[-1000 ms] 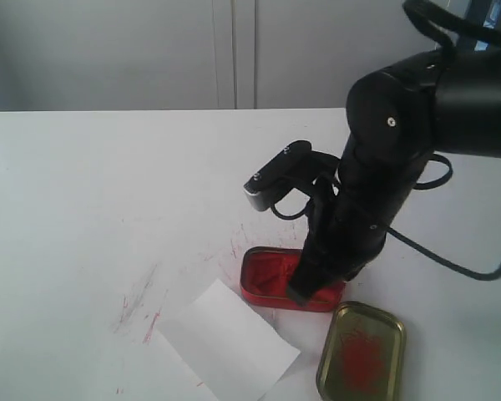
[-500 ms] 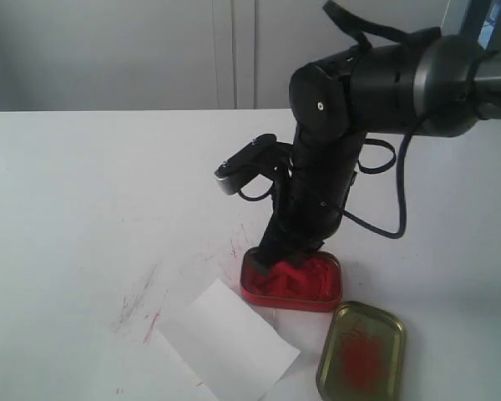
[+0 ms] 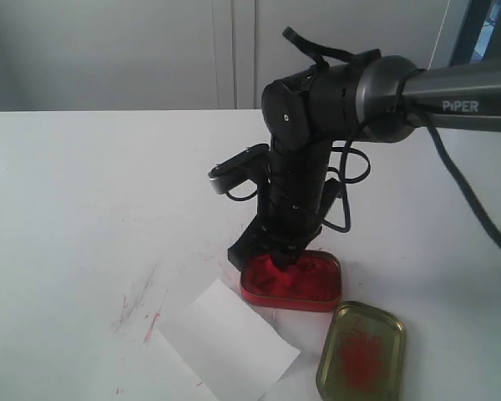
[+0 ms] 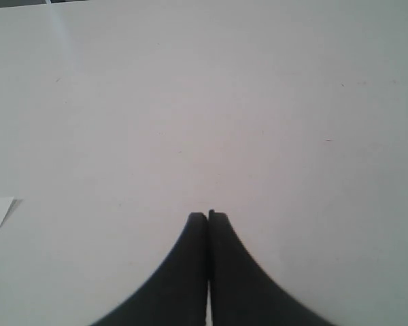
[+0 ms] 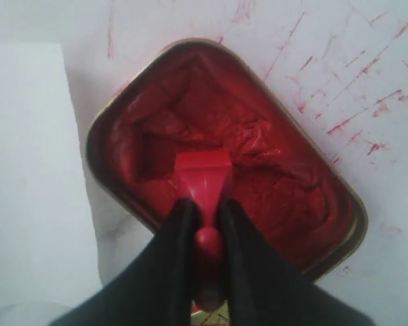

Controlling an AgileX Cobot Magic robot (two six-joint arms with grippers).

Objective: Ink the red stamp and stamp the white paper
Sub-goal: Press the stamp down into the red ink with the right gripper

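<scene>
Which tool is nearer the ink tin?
Right. The right tool holds the stamp just over the tin; the left tool is shut over the table, with no tin in its view.

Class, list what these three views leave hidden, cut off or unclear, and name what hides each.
- Stamp: its face, right wrist view, is turned down into the ink tin. In the exterior view it is mostly behind the right gripper.
- Paper: right wrist view, partly cut off by the frame edge.
- Left gripper: exterior view, out of frame.
</scene>
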